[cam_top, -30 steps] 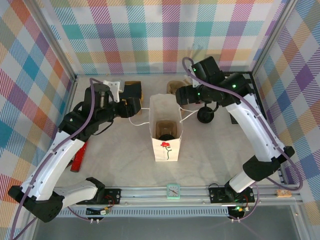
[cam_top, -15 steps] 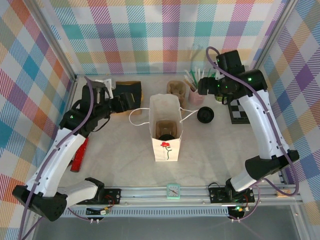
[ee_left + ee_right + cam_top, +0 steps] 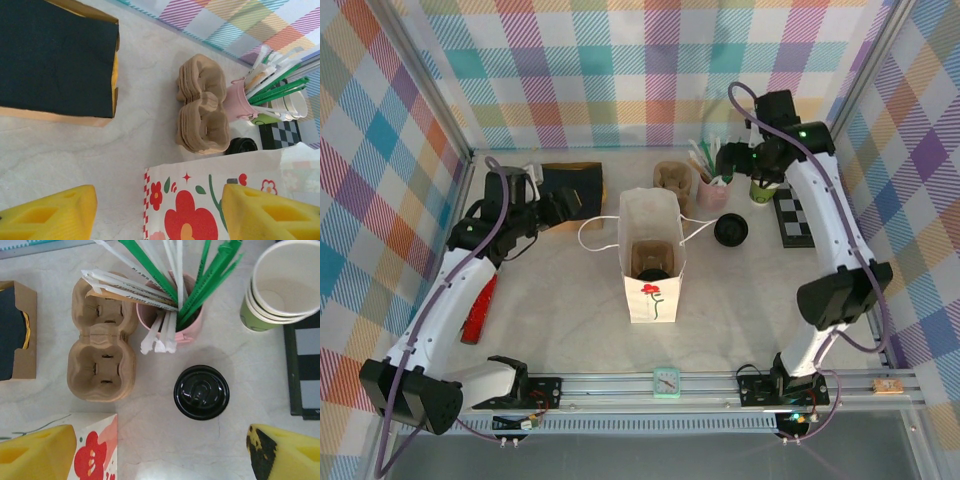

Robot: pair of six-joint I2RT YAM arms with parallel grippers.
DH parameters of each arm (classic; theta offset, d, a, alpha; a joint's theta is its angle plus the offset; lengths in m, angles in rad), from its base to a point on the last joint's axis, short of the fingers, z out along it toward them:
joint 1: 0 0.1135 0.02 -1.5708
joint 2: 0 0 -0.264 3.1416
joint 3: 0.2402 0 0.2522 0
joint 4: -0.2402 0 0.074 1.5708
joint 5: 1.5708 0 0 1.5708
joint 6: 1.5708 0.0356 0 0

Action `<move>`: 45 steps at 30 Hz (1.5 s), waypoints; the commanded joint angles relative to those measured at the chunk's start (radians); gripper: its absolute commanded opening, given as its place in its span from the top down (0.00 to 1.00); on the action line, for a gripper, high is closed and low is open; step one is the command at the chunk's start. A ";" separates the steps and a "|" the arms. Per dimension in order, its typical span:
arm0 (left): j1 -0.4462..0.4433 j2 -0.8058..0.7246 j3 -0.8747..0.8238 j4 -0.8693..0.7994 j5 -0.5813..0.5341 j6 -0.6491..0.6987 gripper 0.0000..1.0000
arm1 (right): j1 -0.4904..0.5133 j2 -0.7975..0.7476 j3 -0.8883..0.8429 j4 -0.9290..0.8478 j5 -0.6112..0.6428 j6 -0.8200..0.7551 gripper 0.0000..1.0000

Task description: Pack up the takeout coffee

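Black-lidded paper cup (image 3: 653,268) appears seated inside the white flower-printed paper bag (image 3: 654,300); I judge packing not yet done. Left gripper (image 3: 160,212) and right gripper (image 3: 160,452) fingers apart, both empty.

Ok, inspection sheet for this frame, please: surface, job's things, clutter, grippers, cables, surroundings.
Surface: pale table, no spills seen.
Job's things: bag upright, centre, open; coffee inside, its dark top showing, cup body hidden.
Clutter: carriers, straw cup, lidless cups, black lid, checkerboard behind and right of the bag; cardboard box back left; red item beside the left arm.
Grippers: left gripper open, left of the bag, empty; right gripper open, above the clutter, empty.
Cables: purple cable along each arm, no snag seen.
Surroundings: plaid walls; clock on the front rail.
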 commanded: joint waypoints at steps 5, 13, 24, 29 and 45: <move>0.013 -0.049 -0.061 0.011 0.012 0.000 0.33 | -0.004 0.086 0.086 0.069 -0.053 -0.067 0.12; 0.016 -0.065 -0.079 0.000 -0.009 0.008 0.33 | -0.003 0.177 0.163 0.073 -0.126 -0.078 0.25; 0.022 -0.055 -0.075 0.004 -0.007 0.007 0.33 | 0.014 0.283 0.265 0.059 -0.198 -0.073 0.41; 0.023 -0.042 -0.062 0.008 -0.001 0.006 0.33 | 0.040 0.349 0.358 0.030 -0.154 -0.087 0.41; 0.024 -0.033 -0.057 0.008 -0.002 0.007 0.33 | 0.049 0.469 0.472 0.011 -0.102 -0.093 0.52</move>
